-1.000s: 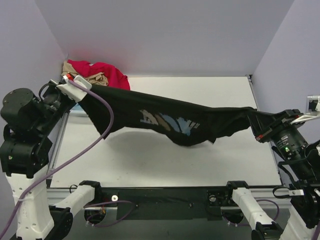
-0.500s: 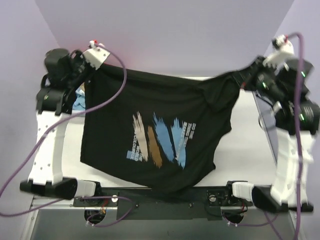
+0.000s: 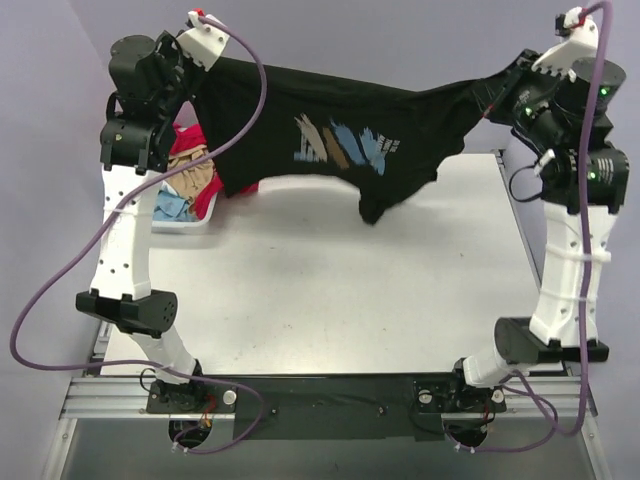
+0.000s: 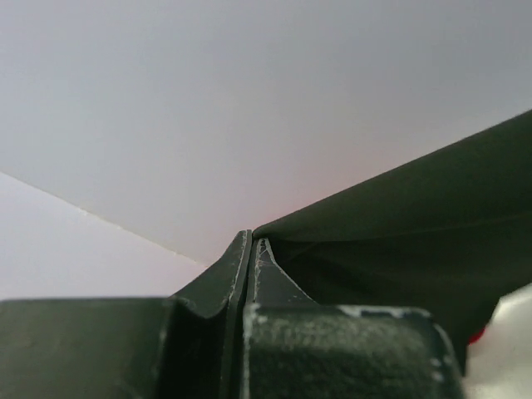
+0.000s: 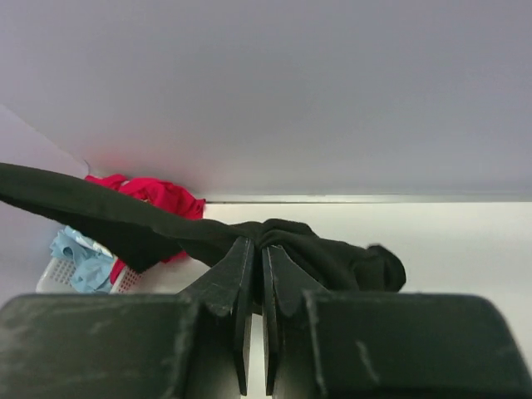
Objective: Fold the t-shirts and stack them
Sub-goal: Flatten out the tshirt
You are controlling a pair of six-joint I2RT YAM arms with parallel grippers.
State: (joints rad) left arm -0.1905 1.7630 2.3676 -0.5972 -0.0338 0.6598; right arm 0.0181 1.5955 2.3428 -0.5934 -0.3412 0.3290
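- Black t-shirt [image 3: 300, 110]: far face is hidden from the top camera. The lettering [image 3: 391, 148] beside the print is too small to read. Cut off by the right edge in the left wrist view and by the left edge in the right wrist view.
- Left gripper [image 4: 252, 243]: the cloth pinched inside its closed jaws is out of sight.
- Right gripper [image 5: 256, 248]: likewise.
- Basket [image 3: 185, 225]: only a near rim strip shows. The rest is behind the left arm and the black t-shirt.
- Red t-shirt [image 3: 186, 140], tan t-shirt [image 3: 192, 170], pale blue t-shirt [image 3: 170, 205]: bunched and mostly covered, outlines cannot be told.
- White blur [image 4: 511, 353], corner of the left wrist view: unidentifiable.
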